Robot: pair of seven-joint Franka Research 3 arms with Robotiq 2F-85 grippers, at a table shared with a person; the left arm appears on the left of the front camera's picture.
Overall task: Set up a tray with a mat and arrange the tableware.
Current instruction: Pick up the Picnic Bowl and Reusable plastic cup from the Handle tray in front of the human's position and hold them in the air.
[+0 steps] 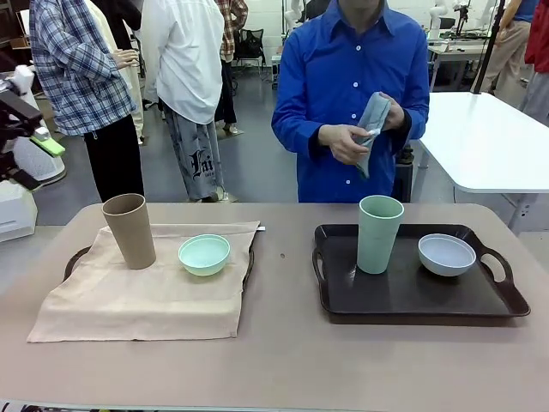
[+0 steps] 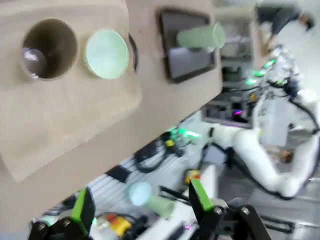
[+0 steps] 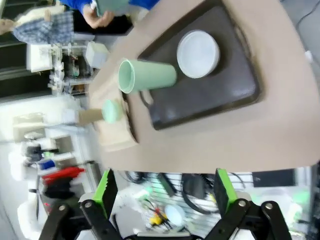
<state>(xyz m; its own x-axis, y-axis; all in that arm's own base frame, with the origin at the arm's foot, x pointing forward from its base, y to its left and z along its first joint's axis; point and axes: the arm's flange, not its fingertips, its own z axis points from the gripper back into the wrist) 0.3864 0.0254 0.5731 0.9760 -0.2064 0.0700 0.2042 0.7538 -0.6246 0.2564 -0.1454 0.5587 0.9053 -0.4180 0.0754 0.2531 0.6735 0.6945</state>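
Left fingers [image 2: 82,205], right fingers [image 3: 106,189] spread wide, seemingly clear of the table [image 3: 250,137].

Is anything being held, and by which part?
The person's hands hold a grey cloth by its upper part. The left gripper and right gripper are open, empty.

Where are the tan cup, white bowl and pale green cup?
tan cup [image 1: 130,233], front view, on its side wall.
white bowl [image 1: 446,252], front view, on its inner floor.
pale green cup [image 1: 379,239], front view, on its side wall.
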